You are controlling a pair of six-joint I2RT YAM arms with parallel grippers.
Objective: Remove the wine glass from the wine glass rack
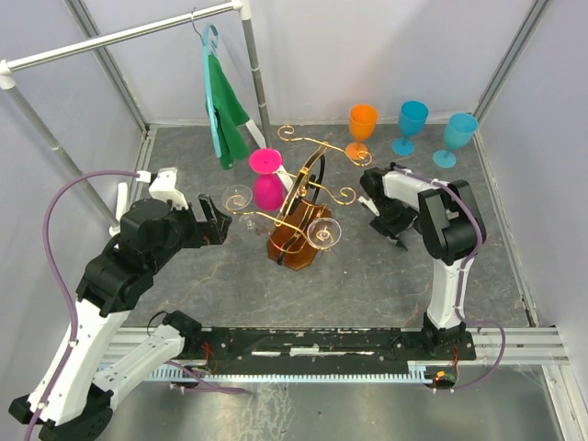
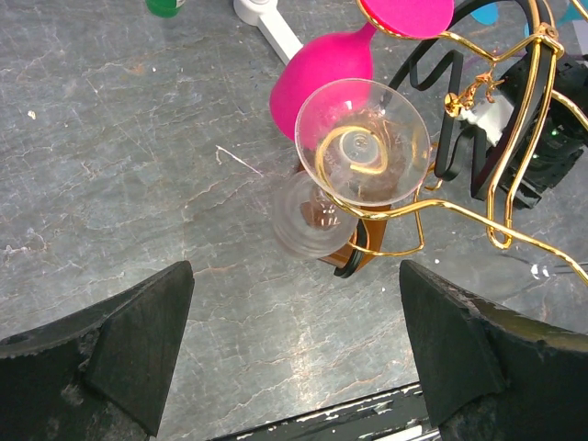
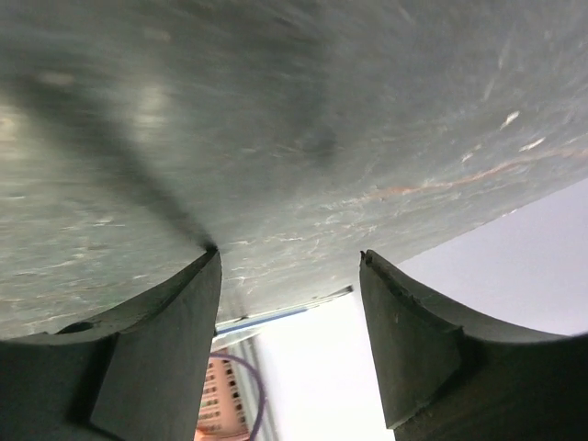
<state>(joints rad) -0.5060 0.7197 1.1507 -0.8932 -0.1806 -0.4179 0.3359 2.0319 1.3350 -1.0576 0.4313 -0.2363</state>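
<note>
One wine glass rack hung with two clear wine glasses, one pink wine glass, left gripper gaping empty, right gripper half-open, empty.

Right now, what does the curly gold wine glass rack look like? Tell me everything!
The wine glass rack stands upright in the middle of the grey table. It looks like thin shiny gold wire, bent into arms with curled scroll ends, around a black arched loop on an amber-brown base. A pink glass, a clear glass and a second clear glass hang upside down from its arms by their feet.
</note>
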